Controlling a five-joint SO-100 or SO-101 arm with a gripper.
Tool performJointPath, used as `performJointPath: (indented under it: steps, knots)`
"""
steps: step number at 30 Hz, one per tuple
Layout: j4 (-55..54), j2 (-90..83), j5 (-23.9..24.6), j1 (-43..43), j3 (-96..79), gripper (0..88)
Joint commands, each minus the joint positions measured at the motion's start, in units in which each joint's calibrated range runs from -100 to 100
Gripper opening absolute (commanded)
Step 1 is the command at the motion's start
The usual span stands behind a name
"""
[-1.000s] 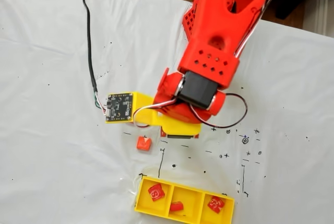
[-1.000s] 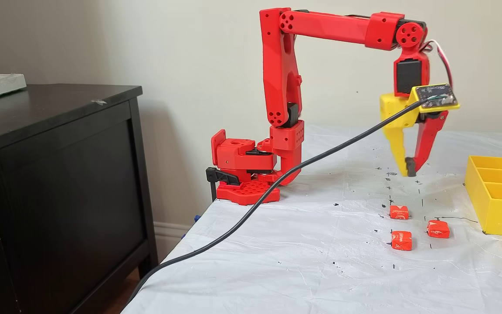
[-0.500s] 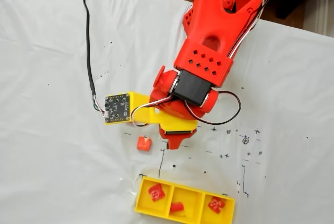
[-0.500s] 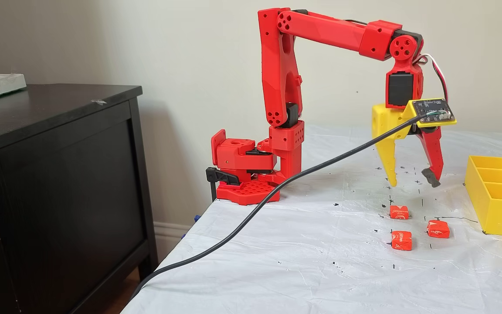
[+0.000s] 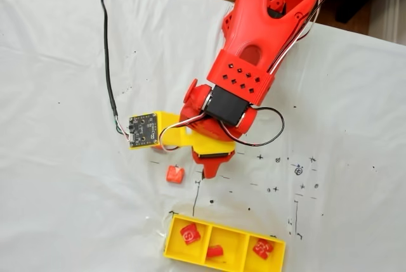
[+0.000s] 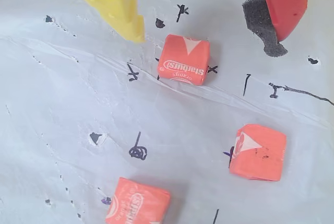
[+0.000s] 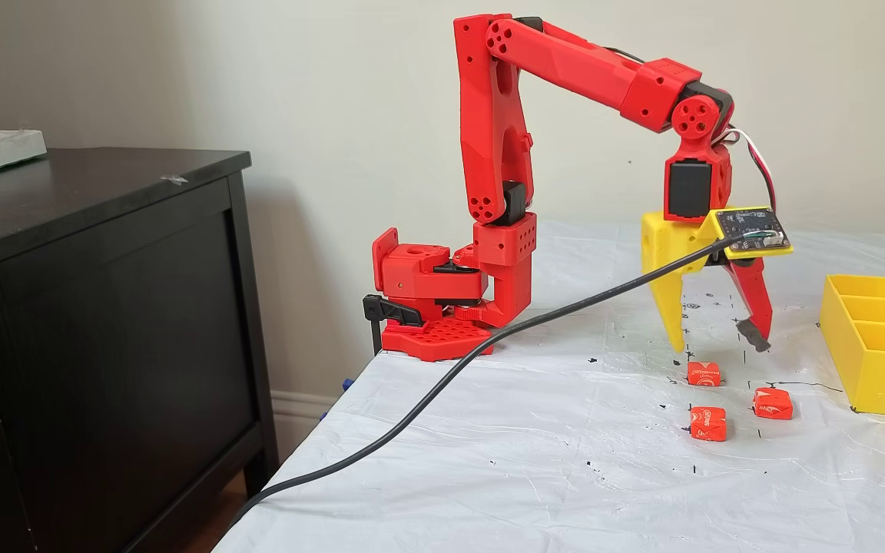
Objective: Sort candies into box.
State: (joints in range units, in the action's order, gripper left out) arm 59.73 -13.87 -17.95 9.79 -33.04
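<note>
My gripper (image 6: 206, 28) hangs with its jaws spread wide, holding nothing, just above the nearest orange Starburst candy (image 6: 183, 60); in the wrist view that sweet lies between the yellow finger (image 6: 112, 2) and the red padded finger (image 6: 282, 4), closer to the yellow one. To take it cleanly I would shift slightly toward the yellow finger so the candy sits centred, drop straight down until the tips reach the white cloth (image 7: 488, 461), then close across its flat sides. Two more orange candies (image 6: 258, 152) lie near it. The yellow tray (image 5: 223, 260) stands well apart, each of its three compartments holding one deeper red candy (image 5: 189, 234).
</note>
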Motion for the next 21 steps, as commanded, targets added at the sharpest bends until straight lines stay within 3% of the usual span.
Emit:
performJointPath:
  steps: [1, 21]
  knots:
    - [-1.3, -0.6, -0.1, -0.2, 0.0, 29.6]
    - [-5.7, 5.1, 0.7, -0.9, -1.8, 28.2]
